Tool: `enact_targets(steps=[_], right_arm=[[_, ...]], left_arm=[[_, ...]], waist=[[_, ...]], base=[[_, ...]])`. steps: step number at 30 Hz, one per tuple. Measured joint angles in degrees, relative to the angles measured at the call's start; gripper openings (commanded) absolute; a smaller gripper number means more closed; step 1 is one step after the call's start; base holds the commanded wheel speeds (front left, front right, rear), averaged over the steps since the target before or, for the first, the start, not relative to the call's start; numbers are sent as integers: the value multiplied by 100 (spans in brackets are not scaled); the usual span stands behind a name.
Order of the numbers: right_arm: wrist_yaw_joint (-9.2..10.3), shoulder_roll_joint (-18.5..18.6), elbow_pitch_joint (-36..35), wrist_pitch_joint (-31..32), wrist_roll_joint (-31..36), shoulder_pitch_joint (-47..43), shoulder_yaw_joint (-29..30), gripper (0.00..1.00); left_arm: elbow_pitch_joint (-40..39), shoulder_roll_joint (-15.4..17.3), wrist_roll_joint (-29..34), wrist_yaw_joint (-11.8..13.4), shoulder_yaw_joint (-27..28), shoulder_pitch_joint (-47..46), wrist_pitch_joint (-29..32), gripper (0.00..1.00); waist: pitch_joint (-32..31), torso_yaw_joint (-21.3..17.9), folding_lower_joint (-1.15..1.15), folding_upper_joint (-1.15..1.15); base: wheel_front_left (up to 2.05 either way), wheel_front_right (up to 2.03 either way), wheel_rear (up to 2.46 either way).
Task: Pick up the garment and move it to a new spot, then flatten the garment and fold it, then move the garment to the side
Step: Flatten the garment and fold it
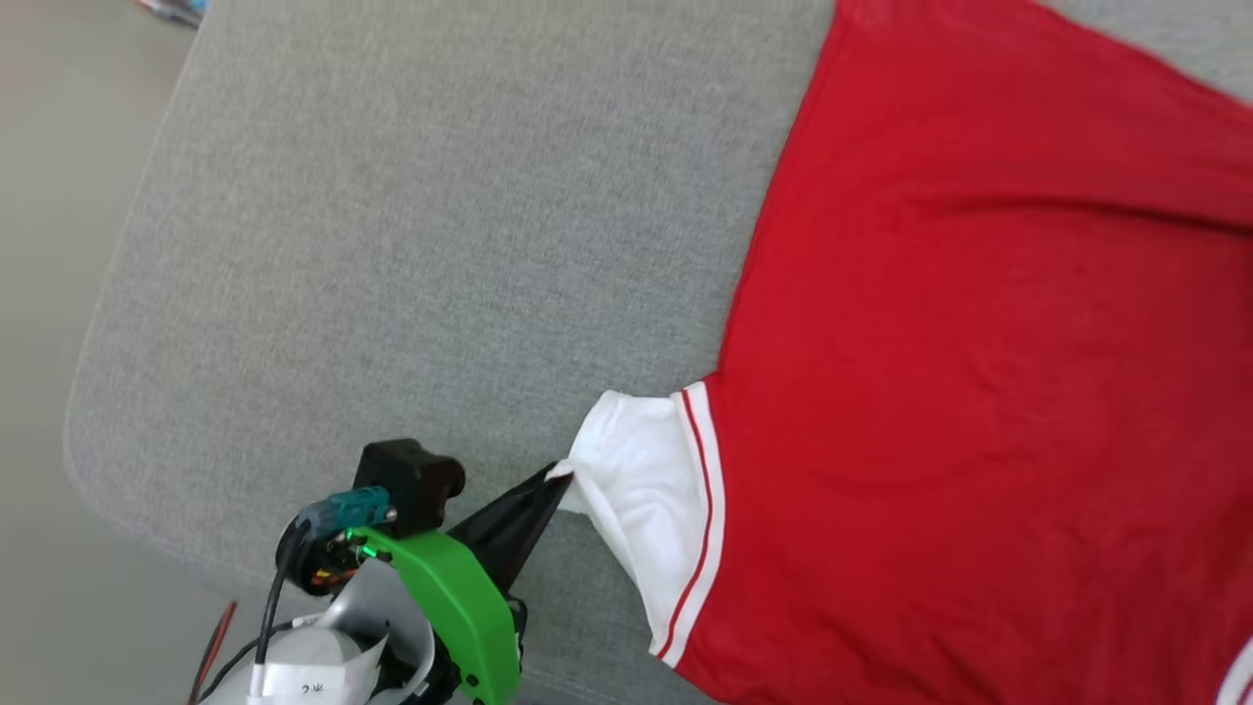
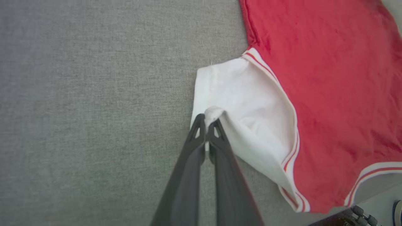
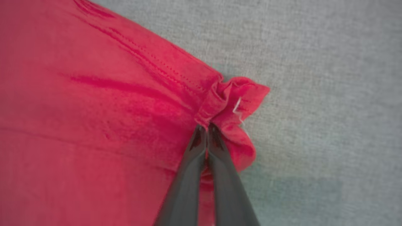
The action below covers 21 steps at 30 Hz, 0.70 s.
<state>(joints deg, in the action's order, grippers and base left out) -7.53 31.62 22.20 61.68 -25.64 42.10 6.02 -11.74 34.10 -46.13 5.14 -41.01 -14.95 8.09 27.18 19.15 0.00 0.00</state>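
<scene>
Asker: Nearest the lens, the left gripper (image 2: 206, 121) and its two dark fingers (image 2: 188, 175) come up from the bottom of the left wrist view. What are they doing?

Watcher: They are pinched together on a bunched bit of the white sleeve (image 2: 251, 103), right at its outer edge. A small nub of white cloth pokes out past the tips.

Asker: How does the sleeve sit?

Watcher: It is drawn to a point toward the tips and widens back to the striped trim (image 2: 293, 147), where it joins the red body. The held end is lifted off the surface.

Asker: Where is the red jersey (image 1: 979, 343) as a whole?

Watcher: In the head view it is spread over the right part of a grey cushion (image 1: 392, 245), running out of that view at the right and bottom. The cloth shows a few shallow creases. The cushion's rounded corner is at the left, with pale floor (image 1: 39, 294) beyond it. The left arm's green casing (image 1: 460, 597) sits at the lower left, and its finger tips meet the sleeve there.

Asker: And the right gripper (image 3: 205, 128)?

Watcher: It is closed too — clamped on a red hem corner (image 3: 238, 94). The cloth puckers into small folds around the tips, a loose white thread shows beside them, and the stitched hem runs away to the upper left.
</scene>
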Motion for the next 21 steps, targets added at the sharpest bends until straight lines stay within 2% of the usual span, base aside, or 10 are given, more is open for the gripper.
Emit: enact_targets(steps=[10, 21], right_arm=[[0, -235, -356, -165, -437, -1634, 198, 0], [0, -689, -1277, -55, -668, -3403, 1046, 0]], left_arm=[[252, 23, -264, 129, 62, 424, -149, 0], [350, -80, -424, 334, 227, 781, -510, 0]], waist=[[-940, -462, 0, 0], [-1863, -1014, 0, 0]], base=[[0, 0, 0], [0, 0, 0]])
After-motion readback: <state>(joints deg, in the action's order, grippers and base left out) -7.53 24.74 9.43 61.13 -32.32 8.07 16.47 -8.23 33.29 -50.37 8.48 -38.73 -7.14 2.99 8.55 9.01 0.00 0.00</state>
